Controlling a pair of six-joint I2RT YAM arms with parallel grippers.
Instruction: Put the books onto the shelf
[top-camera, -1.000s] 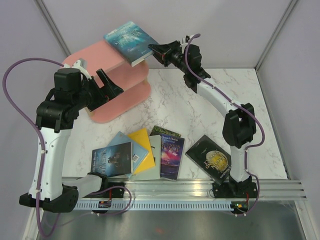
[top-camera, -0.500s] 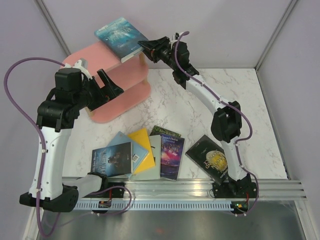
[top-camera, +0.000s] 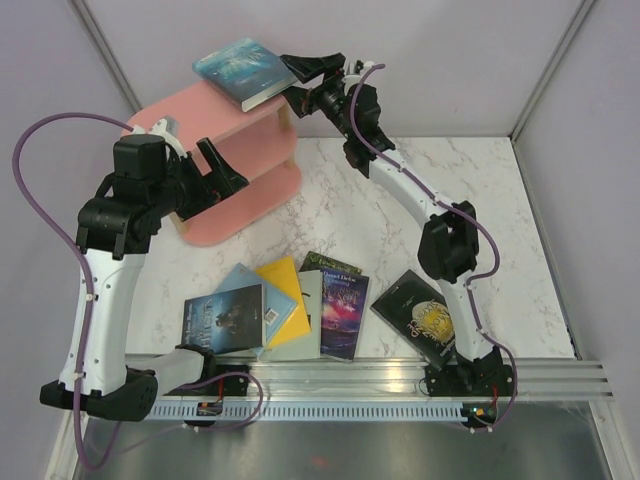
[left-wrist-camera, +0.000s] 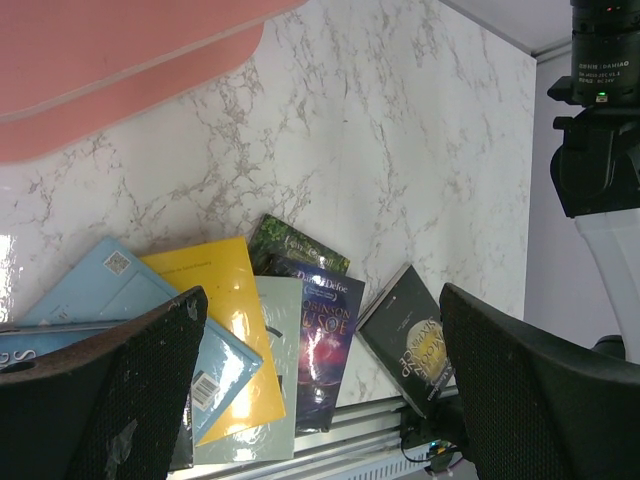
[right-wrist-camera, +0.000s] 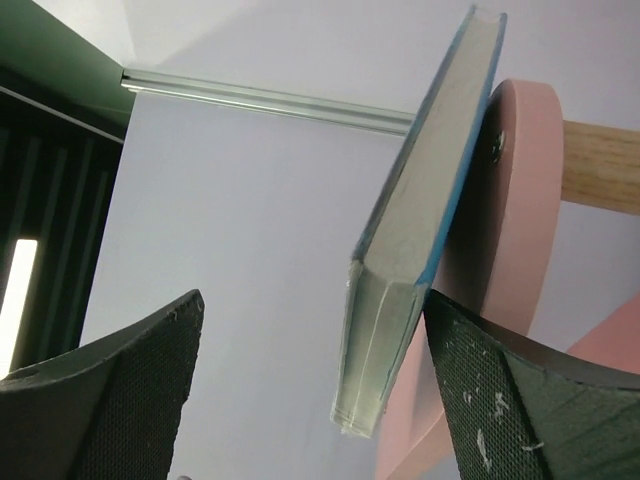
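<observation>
A teal-covered book (top-camera: 243, 70) lies on the top board of the pink shelf (top-camera: 205, 125), its near corner overhanging. My right gripper (top-camera: 297, 80) is just right of it, open; in the right wrist view the book's page edge (right-wrist-camera: 415, 240) stands between the fingers close to the right one, against the shelf (right-wrist-camera: 520, 200). Several books lie on the table near the front: a dark one (top-camera: 222, 318), light blue (top-camera: 243, 283), yellow (top-camera: 283, 290), grey-white (top-camera: 308, 322), purple (top-camera: 343, 310) and a gold-moon one (top-camera: 420, 312). My left gripper (top-camera: 222, 170) hangs open in front of the shelf, holding nothing.
A wooden post (right-wrist-camera: 600, 165) joins the shelf boards. A metal rail (top-camera: 400, 375) runs along the table's near edge, with both arm bases on it. Grey walls close in the back and sides. The left wrist view looks down on the yellow book (left-wrist-camera: 215, 320) and its neighbours.
The right arm carried the teal book left over the shelf top, then its jaws opened and let it go. The left arm has stayed put.
</observation>
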